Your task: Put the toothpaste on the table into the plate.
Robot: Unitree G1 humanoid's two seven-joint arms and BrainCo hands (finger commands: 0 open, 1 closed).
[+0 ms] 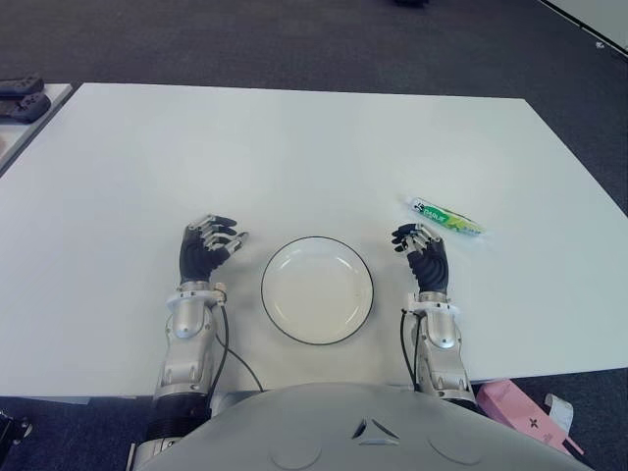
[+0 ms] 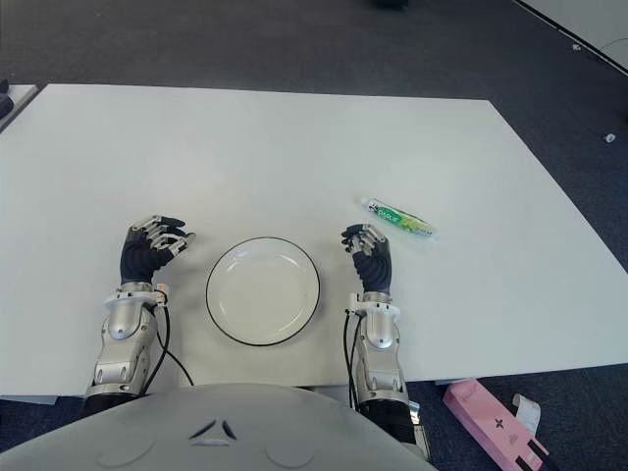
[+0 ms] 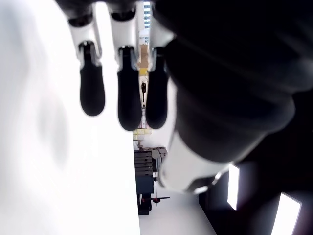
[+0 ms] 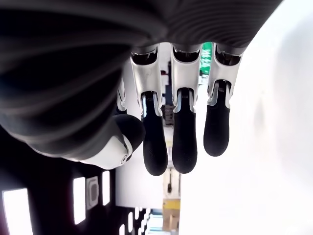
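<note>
A green and white toothpaste tube [image 1: 446, 216] lies flat on the white table [image 1: 294, 157], to the right of a round white plate [image 1: 316, 289] with a dark rim. My right hand [image 1: 419, 247] shows just right of the plate, a little short of the tube, with relaxed fingers [image 4: 184, 142] holding nothing. A green sliver of the toothpaste tube [image 4: 207, 49] shows past them. Left of the plate is my left hand [image 1: 208, 240], fingers [image 3: 128, 95] loosely curled and empty. The plate has nothing in it.
A pink box [image 1: 522, 414] lies on the floor past the table's near right corner. Dark objects [image 1: 22, 98] sit on a neighbouring surface at the far left. Dark carpet [image 1: 294, 39] surrounds the table.
</note>
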